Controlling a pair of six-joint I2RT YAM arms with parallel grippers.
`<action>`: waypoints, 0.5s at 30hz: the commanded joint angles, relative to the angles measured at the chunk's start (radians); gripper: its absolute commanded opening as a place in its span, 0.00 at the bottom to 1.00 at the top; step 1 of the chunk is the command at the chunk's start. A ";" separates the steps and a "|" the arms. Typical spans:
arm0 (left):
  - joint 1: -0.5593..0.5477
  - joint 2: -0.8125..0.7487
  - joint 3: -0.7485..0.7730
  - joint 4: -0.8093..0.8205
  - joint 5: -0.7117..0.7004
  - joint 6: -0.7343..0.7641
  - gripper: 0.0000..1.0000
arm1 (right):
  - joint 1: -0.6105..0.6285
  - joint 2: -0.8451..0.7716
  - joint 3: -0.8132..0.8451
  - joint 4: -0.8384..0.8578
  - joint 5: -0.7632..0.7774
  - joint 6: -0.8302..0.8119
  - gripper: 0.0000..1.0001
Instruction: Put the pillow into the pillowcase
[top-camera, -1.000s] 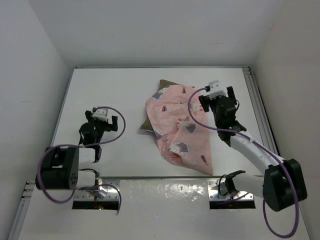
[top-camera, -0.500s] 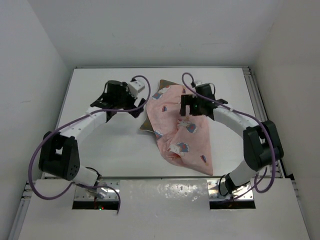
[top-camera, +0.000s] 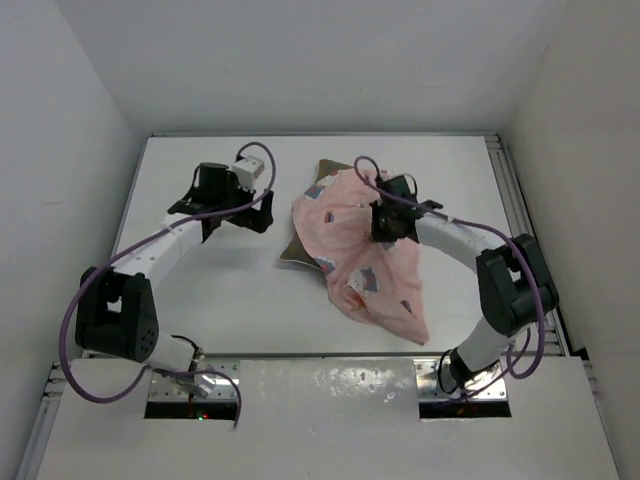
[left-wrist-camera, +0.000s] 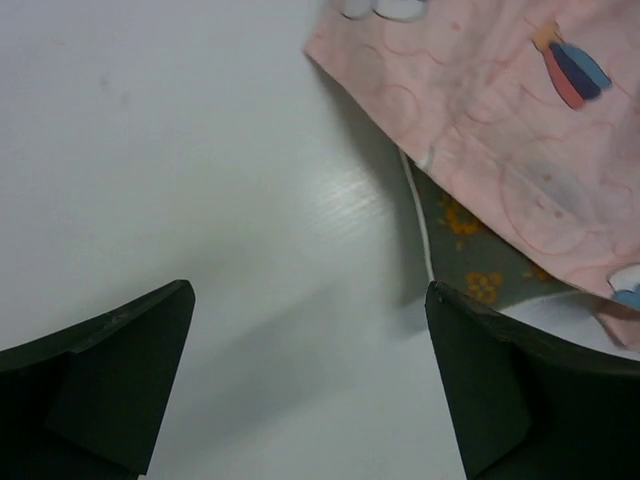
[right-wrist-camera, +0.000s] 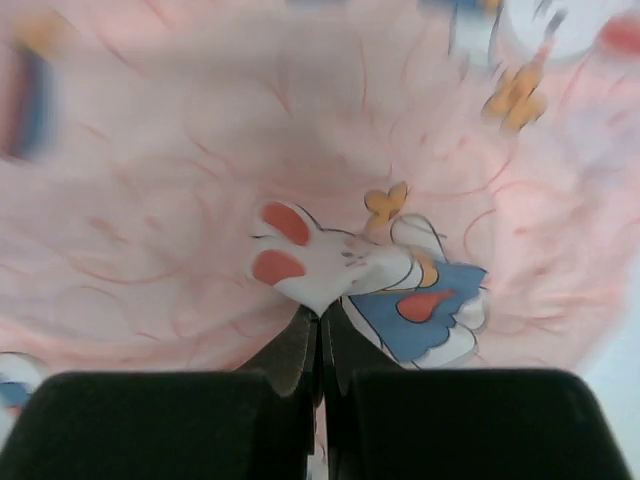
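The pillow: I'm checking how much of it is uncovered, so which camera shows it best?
Top external: the pillow shows two dark corners poking from under the pillowcase. Left wrist gives only a close strip of the pillow, and right wrist shows just pink pillowcase.

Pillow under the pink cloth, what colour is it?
The pillow is olive-brown with orange dots and a pale edge, clearest in the left wrist view.

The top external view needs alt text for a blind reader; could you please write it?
The right gripper pinches the pink rabbit-print pillowcase, which lies bunched over the brown dotted pillow; only the pillow's far and left corners show. The left gripper hovers open above the table, left of the cloth.
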 joint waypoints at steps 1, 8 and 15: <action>0.047 -0.084 -0.017 0.085 -0.084 -0.132 1.00 | 0.002 -0.092 0.292 0.098 0.070 -0.097 0.00; 0.139 -0.221 -0.123 0.128 -0.255 -0.306 1.00 | 0.205 0.173 0.882 0.190 -0.597 -0.165 0.00; 0.141 -0.321 -0.149 0.122 -0.635 -0.230 1.00 | 0.289 0.169 0.772 0.566 -0.782 0.008 0.00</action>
